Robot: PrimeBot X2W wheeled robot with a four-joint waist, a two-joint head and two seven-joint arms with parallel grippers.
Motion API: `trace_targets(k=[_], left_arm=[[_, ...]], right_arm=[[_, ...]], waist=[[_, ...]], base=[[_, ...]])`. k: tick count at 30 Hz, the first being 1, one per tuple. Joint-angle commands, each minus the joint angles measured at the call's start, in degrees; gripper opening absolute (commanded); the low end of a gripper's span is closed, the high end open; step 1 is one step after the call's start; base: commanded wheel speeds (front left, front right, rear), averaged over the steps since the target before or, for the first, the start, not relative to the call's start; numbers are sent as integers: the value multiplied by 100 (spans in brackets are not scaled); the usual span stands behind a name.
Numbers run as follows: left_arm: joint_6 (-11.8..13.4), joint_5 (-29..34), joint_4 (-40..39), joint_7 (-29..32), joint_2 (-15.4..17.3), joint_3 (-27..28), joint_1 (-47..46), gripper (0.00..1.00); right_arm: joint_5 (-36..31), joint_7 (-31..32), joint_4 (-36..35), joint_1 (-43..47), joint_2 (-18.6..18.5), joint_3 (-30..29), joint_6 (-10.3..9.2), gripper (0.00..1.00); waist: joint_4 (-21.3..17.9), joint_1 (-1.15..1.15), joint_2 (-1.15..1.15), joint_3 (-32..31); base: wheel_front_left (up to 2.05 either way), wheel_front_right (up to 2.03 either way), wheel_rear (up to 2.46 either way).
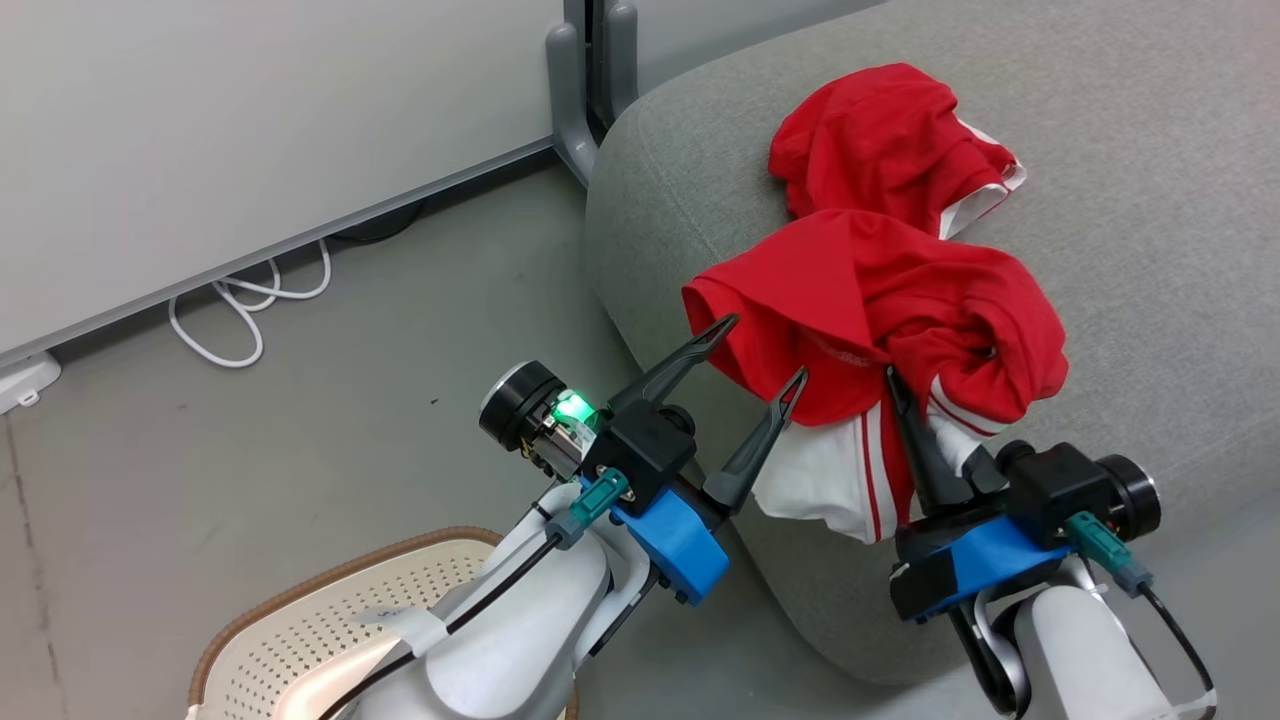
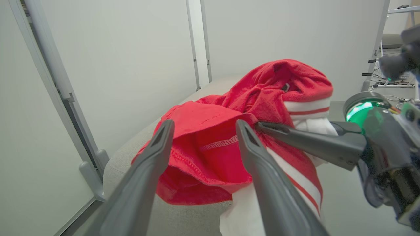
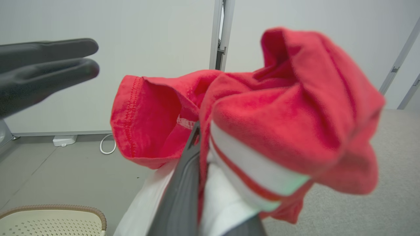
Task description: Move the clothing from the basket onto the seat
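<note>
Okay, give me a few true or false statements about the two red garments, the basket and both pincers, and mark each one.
1. The right pincer is shut on the nearer red garment. True.
2. The left pincer is clamped on that garment too. False: its jaws stand wide open, gripping nothing.
3. The farther red garment lies on the sofa. True.
4. The basket sits on top of the sofa. False: it stands on the floor beside it.
</note>
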Motion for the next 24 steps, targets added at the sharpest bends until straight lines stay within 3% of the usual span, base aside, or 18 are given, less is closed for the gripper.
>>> trace_targets(k=[1, 7, 12, 24], left_arm=[[-3, 36, 6, -16, 20, 39, -88, 100], [34, 99, -64, -16, 64, 118, -220, 100], [66, 187, -116, -1, 139, 149, -468, 100], [22, 606, -607, 474, 404, 6, -1491, 100]], right_arm=[[1, -4, -73, -32, 16, -59, 1, 0], [-71, -5, -365, -398, -2, -490, 1, 0], [-26, -5, -623, -1227, -165, -1027, 1, 0], [225, -4, -710, -3577, -1277, -2455, 2, 0]], waist=[[52, 0, 0, 37], [243, 0, 0, 287], [411, 0, 0, 843], [837, 0, 0, 2863]], base=[[0, 0, 0], [0, 0, 0], [0, 0, 0], [0, 0, 0]])
